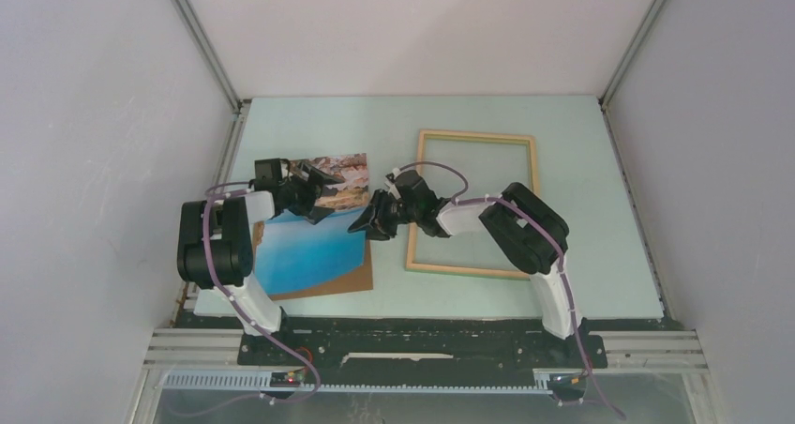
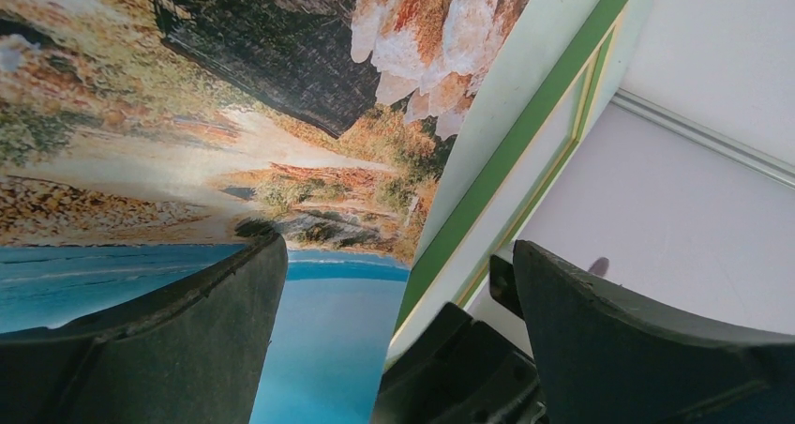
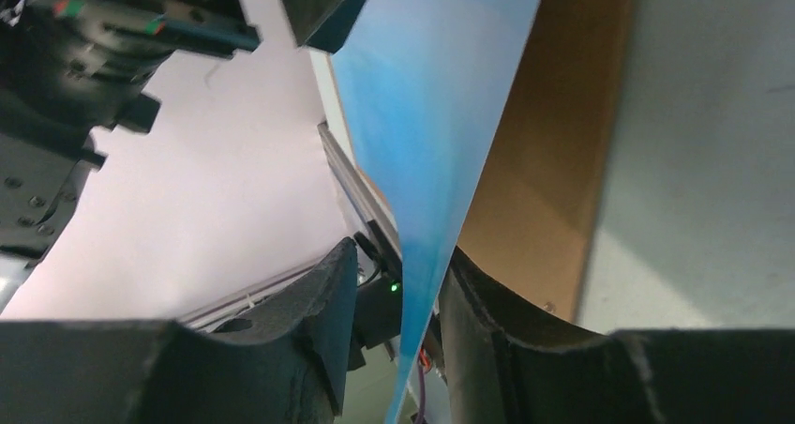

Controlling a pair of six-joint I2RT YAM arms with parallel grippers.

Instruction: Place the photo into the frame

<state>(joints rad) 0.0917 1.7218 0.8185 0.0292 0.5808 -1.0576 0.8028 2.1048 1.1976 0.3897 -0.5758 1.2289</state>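
The photo, blue water with tan cliffs at its far end, lies left of centre with its right edge raised off a brown board. My right gripper straddles that raised edge. In the right wrist view the blue sheet runs between the fingers of the right gripper, touching the right finger with a gap on the left. My left gripper hovers wide open over the cliff end, the photo's edge between its fingers. The frame lies flat to the right.
The frame's green face shows in the left wrist view, just beyond the photo's edge. White enclosure walls close in the pale green table on three sides. The left gripper is close to the right gripper.
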